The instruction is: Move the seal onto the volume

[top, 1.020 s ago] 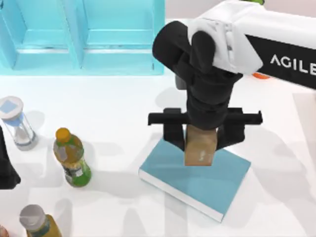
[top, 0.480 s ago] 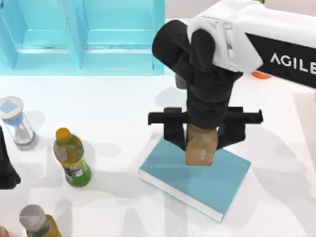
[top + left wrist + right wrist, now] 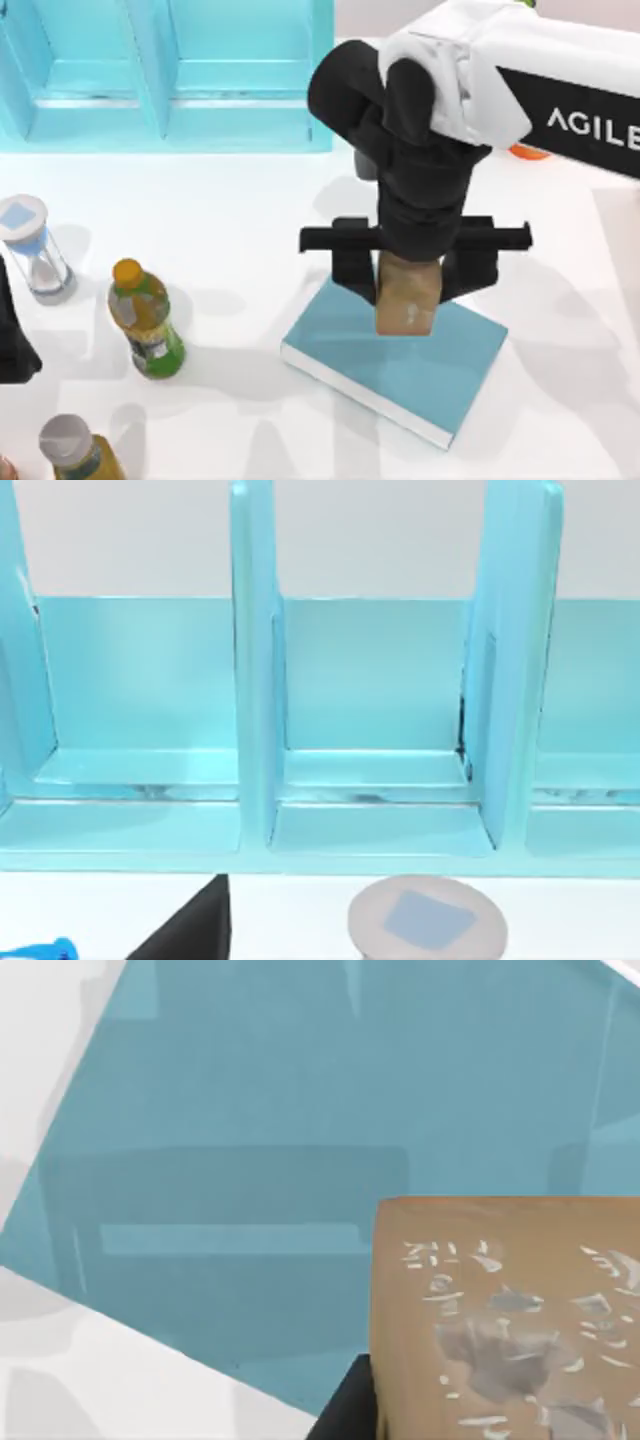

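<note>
The white surface (image 3: pixel 230 230) carries a light-blue shelf unit (image 3: pixel 165 75) along its far edge, with open compartments. The right arm (image 3: pixel 520 80) reaches in from the top view's right. Below it lies the volume (image 3: pixel 440 375), a flat teal book with white page edges, set at an angle right of centre. The right end effector (image 3: pixel 412 275) hangs above the book's far portion, its two dark fingers (image 3: pixel 352 268) closed against the sides of the seal (image 3: pixel 406 298). The tan block stands upright over the teal cover; whether its base touches the book I cannot tell. Its pale marks show in the right wrist view (image 3: pixel 505 1320). At the left of the surface stand a green-and-orange bottle (image 3: pixel 145 318) and an hourglass (image 3: pixel 32 248). The left arm (image 3: pixel 12 345) sits parked at the left edge.
</note>
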### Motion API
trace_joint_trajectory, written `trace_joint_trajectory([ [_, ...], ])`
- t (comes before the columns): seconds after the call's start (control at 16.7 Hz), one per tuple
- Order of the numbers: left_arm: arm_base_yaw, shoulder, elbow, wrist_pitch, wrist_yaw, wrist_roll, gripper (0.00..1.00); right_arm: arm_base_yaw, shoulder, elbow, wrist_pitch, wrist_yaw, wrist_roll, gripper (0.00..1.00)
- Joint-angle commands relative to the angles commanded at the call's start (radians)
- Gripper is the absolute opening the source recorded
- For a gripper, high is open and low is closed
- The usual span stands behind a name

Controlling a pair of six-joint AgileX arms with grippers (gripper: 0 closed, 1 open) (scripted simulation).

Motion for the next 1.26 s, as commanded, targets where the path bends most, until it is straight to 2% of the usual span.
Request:
trace_joint_trajectory([
  [0.3,0.0,0.0,0.0,0.0,0.0,0.0,1.0,0.0,0.0,0.0,0.0,0.0,0.0,0.98],
  [0.36,0.0,0.0,0.0,0.0,0.0,0.0,1.0,0.0,0.0,0.0,0.0,0.0,0.0,1.0],
  [0.9,0.0,0.0,0.0,0.0,0.0,0.0,1.0,-0.001,0.0,0.004,-0.004,0.0,0.0,1.0],
  [1.26,0.0,0.0,0.0,0.0,0.0,0.0,1.0,-0.002,-0.007,0.108,-0.115,0.0,-0.001,1.0],
])
